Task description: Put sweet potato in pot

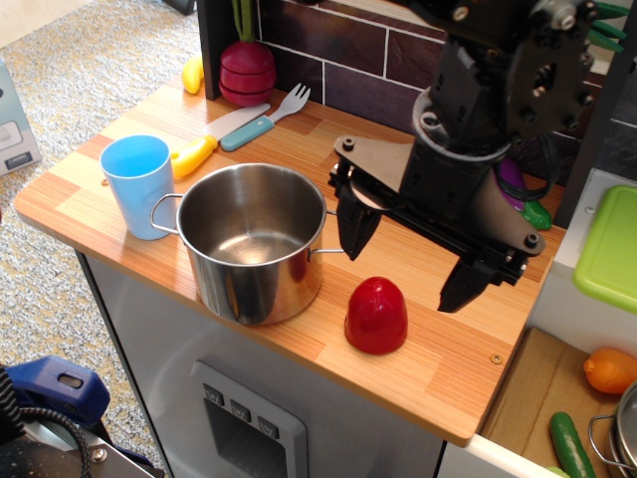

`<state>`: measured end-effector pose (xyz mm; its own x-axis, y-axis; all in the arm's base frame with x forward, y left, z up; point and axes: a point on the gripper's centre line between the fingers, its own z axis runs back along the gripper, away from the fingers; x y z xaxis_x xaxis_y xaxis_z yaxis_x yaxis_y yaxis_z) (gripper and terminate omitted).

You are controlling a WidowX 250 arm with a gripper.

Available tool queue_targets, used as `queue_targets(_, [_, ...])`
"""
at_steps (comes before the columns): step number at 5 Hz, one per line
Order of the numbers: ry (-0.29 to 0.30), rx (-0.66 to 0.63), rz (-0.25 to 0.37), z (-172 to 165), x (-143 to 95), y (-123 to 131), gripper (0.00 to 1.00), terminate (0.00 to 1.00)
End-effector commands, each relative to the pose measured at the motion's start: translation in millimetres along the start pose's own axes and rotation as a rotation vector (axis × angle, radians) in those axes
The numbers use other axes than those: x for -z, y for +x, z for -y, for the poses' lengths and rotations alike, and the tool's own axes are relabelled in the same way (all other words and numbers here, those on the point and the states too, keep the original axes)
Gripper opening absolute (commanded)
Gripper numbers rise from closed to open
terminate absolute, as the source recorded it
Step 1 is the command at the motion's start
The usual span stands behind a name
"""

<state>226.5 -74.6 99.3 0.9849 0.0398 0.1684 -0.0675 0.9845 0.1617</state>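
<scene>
The gripper (410,261) hangs with its jaws spread wide and empty just above and slightly far of the sweet potato (376,315), which stands upright on the counter (90,189) near the front edge, just right of the pot (253,239). The likely trouble lies in the toy's glossy, domed sides: fingers closing too high could squeeze it out and send it rolling off the near edge. The left finger also sits close to the pot's handle and may knock it on descent.
</scene>
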Motion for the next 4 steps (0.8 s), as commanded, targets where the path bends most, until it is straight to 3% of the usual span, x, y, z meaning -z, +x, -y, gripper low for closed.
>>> queue_targets(1, [0.000, 0.000, 0.000, 0, 0, 0, 1.00, 0.00])
queue_targets(4, [0.013, -0.043, 0.118, -3, 29, 12, 1.00, 0.00])
